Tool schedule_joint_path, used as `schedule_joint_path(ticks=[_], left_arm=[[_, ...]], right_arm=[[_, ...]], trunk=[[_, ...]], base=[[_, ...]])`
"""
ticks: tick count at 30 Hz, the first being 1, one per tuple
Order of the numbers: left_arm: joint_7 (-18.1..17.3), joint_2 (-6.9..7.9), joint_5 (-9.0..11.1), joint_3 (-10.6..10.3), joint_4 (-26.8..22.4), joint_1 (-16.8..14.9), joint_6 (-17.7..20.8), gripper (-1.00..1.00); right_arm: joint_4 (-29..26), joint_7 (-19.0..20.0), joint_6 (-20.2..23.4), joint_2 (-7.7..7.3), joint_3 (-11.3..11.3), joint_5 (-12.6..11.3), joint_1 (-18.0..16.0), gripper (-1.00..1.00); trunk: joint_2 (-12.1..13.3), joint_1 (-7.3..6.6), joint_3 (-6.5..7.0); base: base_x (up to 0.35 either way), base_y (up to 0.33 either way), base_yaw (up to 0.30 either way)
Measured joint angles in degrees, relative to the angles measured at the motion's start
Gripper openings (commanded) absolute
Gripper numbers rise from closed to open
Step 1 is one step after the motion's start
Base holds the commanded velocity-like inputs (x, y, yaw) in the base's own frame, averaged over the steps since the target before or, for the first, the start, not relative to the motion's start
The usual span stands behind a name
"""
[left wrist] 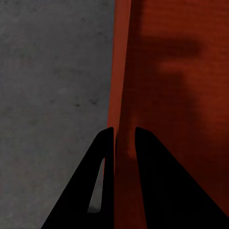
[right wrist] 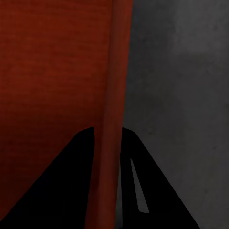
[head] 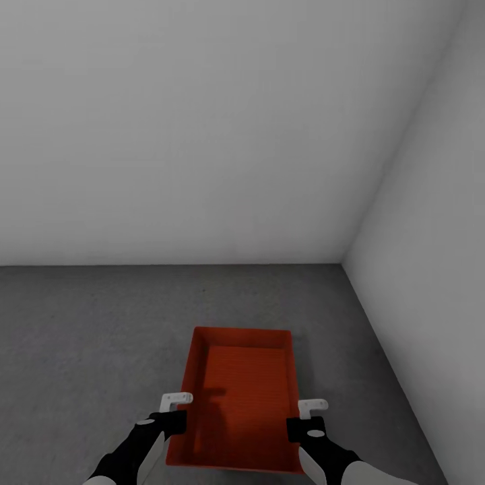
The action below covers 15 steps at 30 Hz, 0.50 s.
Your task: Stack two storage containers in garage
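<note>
While I stand in the garage corner: one storage container (head: 244,397), over the concrete floor (head: 87,337) near both walls; left gripper (left wrist: 125,136) and right gripper (right wrist: 107,136) each clamp a side wall. Second container outstanding; stacking not done.

Dim, even light; soft shadow inside the container (head: 246,397); wrist views slightly blurred.

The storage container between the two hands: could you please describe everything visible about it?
The storage container is an orange-red, open-topped rectangular bin with low plain walls and a flat, faintly ribbed bottom, empty inside. It sits level over the dark grey concrete floor near a wall corner. The left hand clamps its left wall, the right hand its right wall.
</note>
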Motion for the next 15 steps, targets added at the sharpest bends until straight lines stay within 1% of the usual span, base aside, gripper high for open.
schedule_joint_path(ticks=[12,15], left_arm=[[0.0,-0.01,0.1,-0.1,0.0,0.0,-0.1,-1.0],[0.1,-0.02,0.1,-0.1,0.0,0.0,-0.1,-1.0]], right_arm=[[-0.1,0.0,0.0,-0.05,0.0,0.0,0.0,-1.0],[-0.1,0.0,0.0,-0.07,0.0,0.0,0.0,-1.0]], trunk=[[0.0,0.0,0.0],[-1.2,0.65,-0.53]], base=[[0.0,0.0,0.0],[0.0,0.0,0.0]])
